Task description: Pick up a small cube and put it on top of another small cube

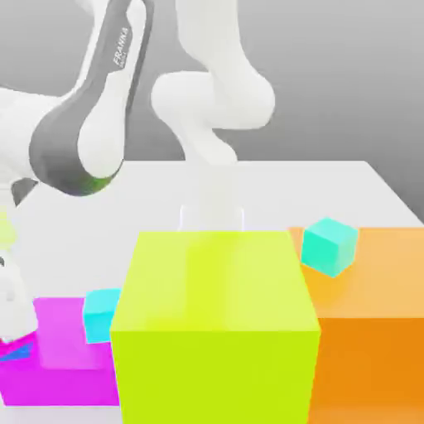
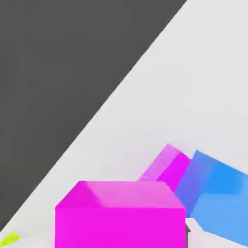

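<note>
The small cube (image 1: 16,353) is bright blue and shows as a sliver at the exterior view's far left, low against the magenta block (image 1: 58,348). My gripper (image 1: 12,335) comes down beside it at that edge, not shut on it. In the hand view the small cube (image 2: 218,203) looms close and tilted beside the magenta block (image 2: 121,213). One teal cube (image 1: 101,315) sits on the magenta block. Another teal cube (image 1: 329,245) rests on the orange block (image 1: 368,331).
A big yellow-green block (image 1: 214,327) stands at the front centre between the magenta and orange blocks. The arm's base (image 1: 211,207) rises behind it on the white table (image 1: 331,190). The table's edge (image 2: 111,101) runs diagonally against dark floor in the hand view.
</note>
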